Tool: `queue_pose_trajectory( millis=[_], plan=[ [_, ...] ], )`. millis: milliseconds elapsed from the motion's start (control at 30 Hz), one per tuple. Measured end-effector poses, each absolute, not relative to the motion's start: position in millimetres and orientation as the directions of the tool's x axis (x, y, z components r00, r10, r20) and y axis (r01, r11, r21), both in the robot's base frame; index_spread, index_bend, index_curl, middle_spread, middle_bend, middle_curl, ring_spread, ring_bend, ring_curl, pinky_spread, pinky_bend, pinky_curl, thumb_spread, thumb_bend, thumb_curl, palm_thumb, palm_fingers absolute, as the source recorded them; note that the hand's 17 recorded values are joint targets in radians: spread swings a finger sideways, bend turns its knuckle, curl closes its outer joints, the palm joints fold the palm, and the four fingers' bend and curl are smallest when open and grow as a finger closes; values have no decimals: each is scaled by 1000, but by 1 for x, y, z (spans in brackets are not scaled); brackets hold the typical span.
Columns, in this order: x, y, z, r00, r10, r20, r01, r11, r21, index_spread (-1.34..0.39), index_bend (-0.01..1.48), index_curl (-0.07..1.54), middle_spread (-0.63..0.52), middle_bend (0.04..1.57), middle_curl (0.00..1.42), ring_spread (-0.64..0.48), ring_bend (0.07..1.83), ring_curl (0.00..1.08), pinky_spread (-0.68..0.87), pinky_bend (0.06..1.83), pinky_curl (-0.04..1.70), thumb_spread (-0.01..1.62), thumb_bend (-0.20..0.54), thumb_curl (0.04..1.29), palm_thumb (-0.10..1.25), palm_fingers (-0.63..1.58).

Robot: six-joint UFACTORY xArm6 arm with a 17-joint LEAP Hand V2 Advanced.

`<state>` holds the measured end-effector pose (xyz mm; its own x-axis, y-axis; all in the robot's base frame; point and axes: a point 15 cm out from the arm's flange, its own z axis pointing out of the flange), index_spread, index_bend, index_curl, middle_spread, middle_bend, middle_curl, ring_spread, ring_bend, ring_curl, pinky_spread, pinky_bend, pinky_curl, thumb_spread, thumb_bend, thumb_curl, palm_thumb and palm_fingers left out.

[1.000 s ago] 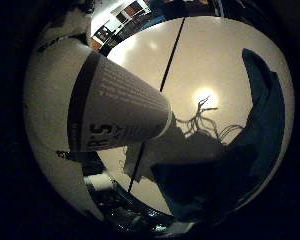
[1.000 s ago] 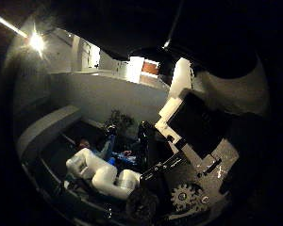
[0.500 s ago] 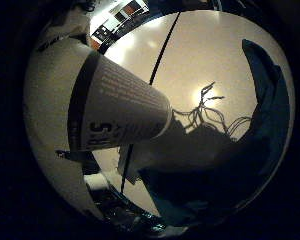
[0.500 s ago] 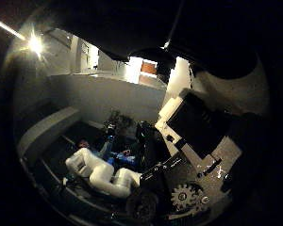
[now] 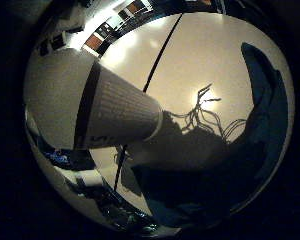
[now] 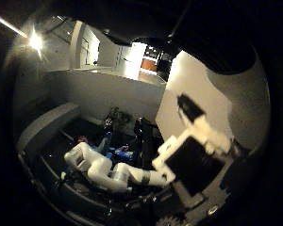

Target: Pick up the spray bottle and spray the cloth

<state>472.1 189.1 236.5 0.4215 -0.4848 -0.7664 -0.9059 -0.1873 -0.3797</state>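
The spray bottle, white with a grey printed label, fills much of the little finger side palm view and lies close against the palm, above the white table. The blue cloth lies on the table beyond the bottle's end, partly in shadow. In the thumb side palm view the bottle's pale body rises beside the palm. My right hand has white and black fingers curled across it, and another robot arm, white, shows lower down in the background. The bottle's nozzle is hidden.
A dark seam runs across the table. The hand's shadow falls on the table between bottle and cloth. Shelves and room lights show past the table's far edge. A bright lamp shines in the room.
The finger in the thumb side view has shifted lower in the picture. The bottle has turned a little against the palm, and both views have shifted with the hand.
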Motion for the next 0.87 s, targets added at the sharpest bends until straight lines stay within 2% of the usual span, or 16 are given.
queue_pose_trajectory(
  millis=[100, 267, 567, 867],
  plan=[
    [471, 185, 236, 424, -491, -761, -905, -197, -378, -417, 238, 613, -117, 498, 578, -122, 831, 460, 112, 1043, 464, 981, -32, 503, 755, 92],
    [471, 166, 242, 428, -511, -746, -903, -199, -382, -346, 188, 510, -33, 377, 476, -1, 688, 377, 340, 969, 374, 989, -31, 456, 724, 75],
    [472, 120, 244, 407, -554, -727, -910, -175, -376, -297, 171, 397, 7, 318, 406, 76, 594, 316, 460, 921, 258, 991, -27, 409, 711, 133],
    [467, 65, 259, 393, -607, -691, -909, -141, -393, -281, 169, 346, 12, 305, 385, 100, 562, 292, 483, 934, 165, 990, -26, 395, 713, 170]
  ],
)
